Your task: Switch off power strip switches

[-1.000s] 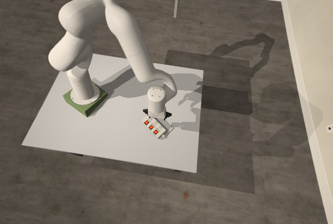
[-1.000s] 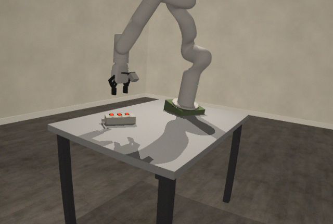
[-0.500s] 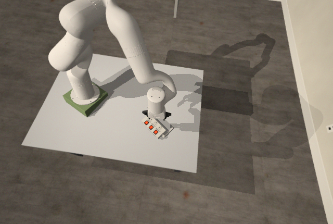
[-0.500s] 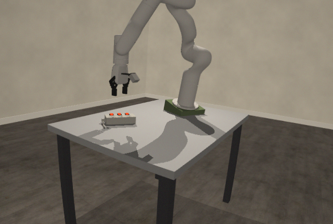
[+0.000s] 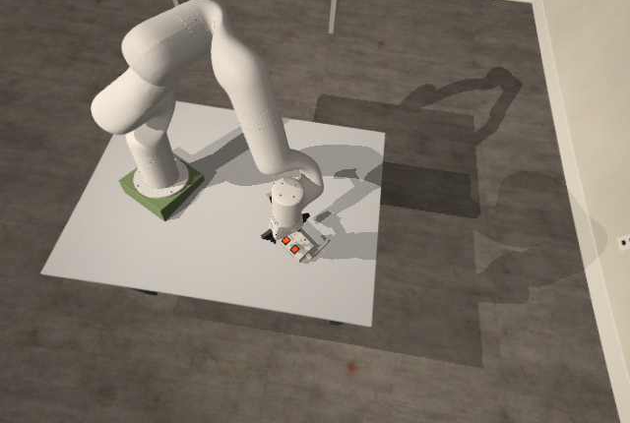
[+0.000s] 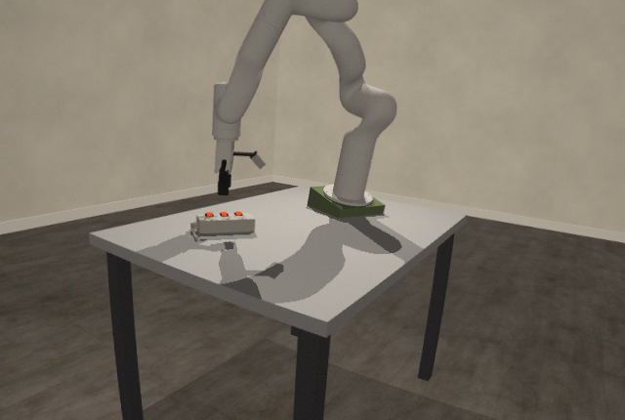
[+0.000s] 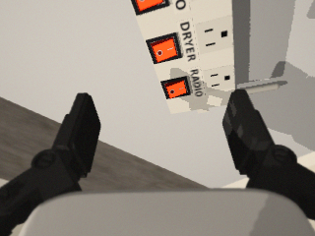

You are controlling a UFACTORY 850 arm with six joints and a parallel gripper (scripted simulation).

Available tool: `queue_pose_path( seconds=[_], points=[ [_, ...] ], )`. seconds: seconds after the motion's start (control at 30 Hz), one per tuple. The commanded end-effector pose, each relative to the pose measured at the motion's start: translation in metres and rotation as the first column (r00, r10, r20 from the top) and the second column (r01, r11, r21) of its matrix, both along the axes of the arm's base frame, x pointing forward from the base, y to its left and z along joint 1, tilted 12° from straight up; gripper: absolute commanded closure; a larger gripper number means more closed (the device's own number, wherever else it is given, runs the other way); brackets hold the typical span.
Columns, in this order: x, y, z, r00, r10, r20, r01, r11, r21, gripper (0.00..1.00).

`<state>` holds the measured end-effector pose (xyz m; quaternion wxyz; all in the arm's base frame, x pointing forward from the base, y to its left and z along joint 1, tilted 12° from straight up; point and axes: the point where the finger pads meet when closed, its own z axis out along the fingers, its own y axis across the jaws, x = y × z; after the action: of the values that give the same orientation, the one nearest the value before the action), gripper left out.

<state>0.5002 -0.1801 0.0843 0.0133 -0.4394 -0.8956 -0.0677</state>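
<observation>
Wrist view, nearest the lens: the two black fingers of the gripper [image 7: 159, 128] stood fully apart, with nothing between them. Beyond the fingers lay the white table [image 7: 74, 59], its edge running diagonally with dark floor [image 7: 123, 164] past it. Above the right finger, the end of the power strip [image 7: 217, 54] lay flat on the table, the right way up. The RADIO switch [image 7: 176, 88] sat nearest the strip's end, partly in shadow, the DRYER switch [image 7: 163, 48] next along, and a third red switch [image 7: 149, 4] was cut off by the frame edge; all three appeared lit red.

Exterior view: the gripper [image 6: 222, 184] hung pointing downward above and behind the power strip [image 6: 222, 224], well apart from it, near the table's far-left edge. Farther back, the arm's green base plate [image 6: 316, 199] rested on the table [image 6: 322, 273].
</observation>
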Motion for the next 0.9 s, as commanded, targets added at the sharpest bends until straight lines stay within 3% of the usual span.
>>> queue_pose_path(
  seconds=[0.0, 0.1, 0.13, 0.87],
  points=[
    [-0.0042, -0.0051, -0.01, 0.964, 0.25, 0.096, -0.253, 0.967, 0.021, 0.0],
    [-0.0048, -0.0054, -0.0109, 0.96, 0.261, 0.098, -0.264, 0.964, 0.02, 0.0],
    [-0.0048, -0.0054, -0.0109, 0.96, 0.261, 0.098, -0.264, 0.964, 0.02, 1.0],
    [-0.0048, -0.0054, -0.0109, 0.96, 0.261, 0.098, -0.264, 0.964, 0.02, 1.0]
  ],
)
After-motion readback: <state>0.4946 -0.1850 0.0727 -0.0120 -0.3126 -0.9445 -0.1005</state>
